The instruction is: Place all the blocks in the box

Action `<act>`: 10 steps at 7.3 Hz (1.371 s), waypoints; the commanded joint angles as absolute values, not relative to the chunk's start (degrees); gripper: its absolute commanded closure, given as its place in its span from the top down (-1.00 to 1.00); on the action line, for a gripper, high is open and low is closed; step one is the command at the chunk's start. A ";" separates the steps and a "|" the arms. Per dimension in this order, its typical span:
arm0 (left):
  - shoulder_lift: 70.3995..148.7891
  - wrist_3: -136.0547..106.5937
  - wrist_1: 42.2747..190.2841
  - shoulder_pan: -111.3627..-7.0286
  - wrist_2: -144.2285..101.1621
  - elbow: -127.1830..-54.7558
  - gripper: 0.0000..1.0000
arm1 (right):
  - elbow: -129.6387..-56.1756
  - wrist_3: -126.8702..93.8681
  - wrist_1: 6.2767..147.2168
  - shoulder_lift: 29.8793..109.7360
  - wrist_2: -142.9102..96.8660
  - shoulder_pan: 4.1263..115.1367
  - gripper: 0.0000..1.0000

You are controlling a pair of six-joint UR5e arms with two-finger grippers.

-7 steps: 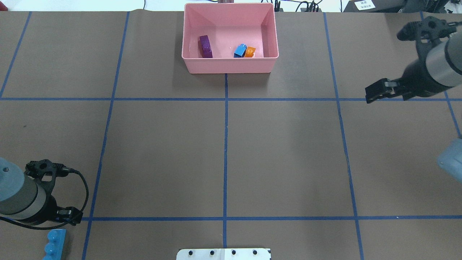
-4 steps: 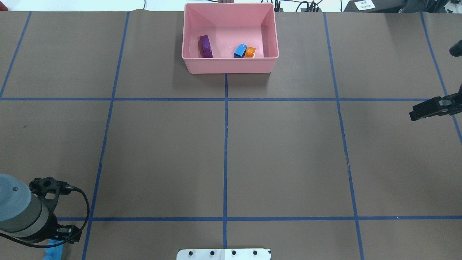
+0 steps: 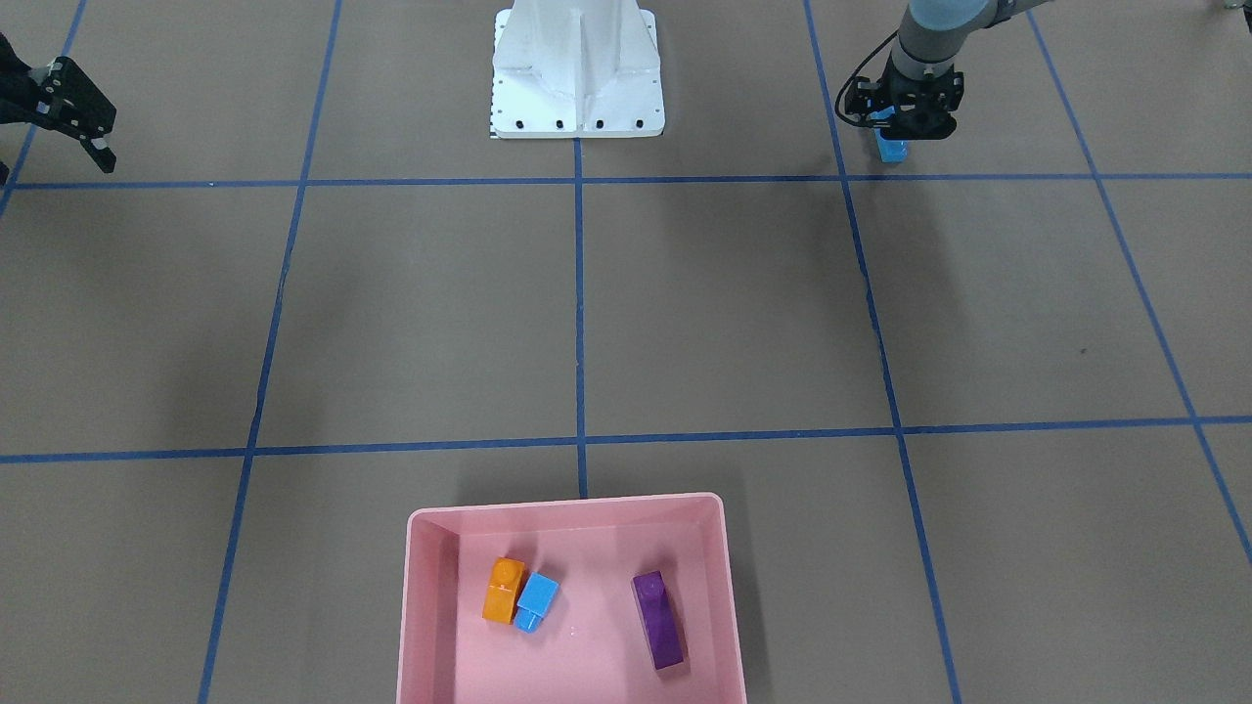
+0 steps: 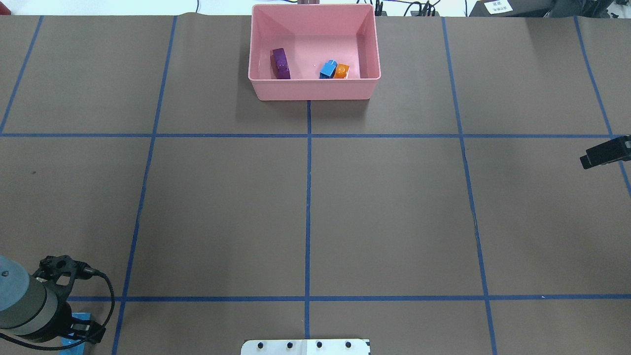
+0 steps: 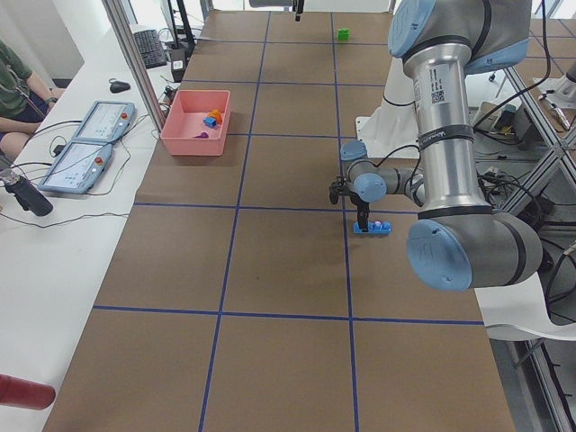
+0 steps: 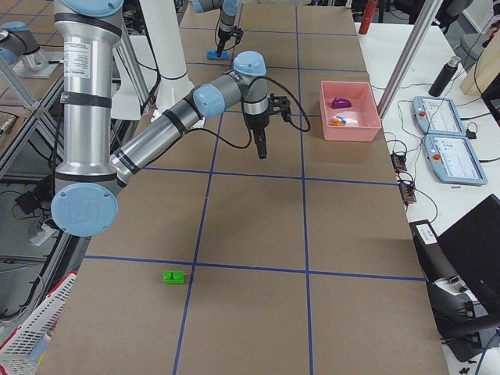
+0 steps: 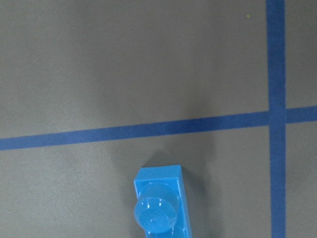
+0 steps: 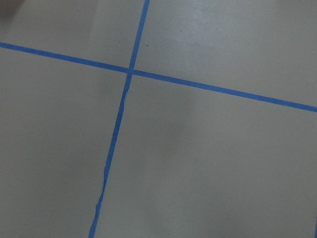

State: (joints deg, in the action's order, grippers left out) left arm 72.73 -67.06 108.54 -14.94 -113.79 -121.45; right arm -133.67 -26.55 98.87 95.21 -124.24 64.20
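Note:
The pink box point(image 4: 315, 91) stands at the table's far edge and holds a purple block point(image 4: 281, 63), a small blue block point(image 4: 328, 69) and an orange block point(image 4: 341, 71). The long blue block point(image 3: 892, 150) lies on the table near the robot's base. My left gripper point(image 3: 894, 135) stands upright right over it, seemingly open, its fingers astride the block. The left wrist view shows one studded end of this block point(image 7: 161, 208). A green block point(image 6: 173, 276) lies alone far out on my right side. My right gripper point(image 3: 59, 147) hangs open and empty above bare table.
The white robot base point(image 3: 577, 78) sits at the near middle edge. Blue tape lines grid the brown table. In the exterior left view a person point(image 5: 13, 90) sits by two tablets point(image 5: 90, 144) on a side desk beyond the box.
My left gripper has come back and down over the long blue block, now mostly covering it. My right arm has drawn away to the overhead view's right edge.

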 commanded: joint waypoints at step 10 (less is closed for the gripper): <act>72.42 -66.80 109.69 -14.68 -116.28 -120.75 -1.00 | -133.33 -23.12 98.96 96.33 -127.09 66.97 0.99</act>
State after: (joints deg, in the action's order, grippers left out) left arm 72.38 -66.87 109.59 -14.60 -116.08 -120.03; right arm -133.40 -23.12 98.95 96.34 -127.09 66.94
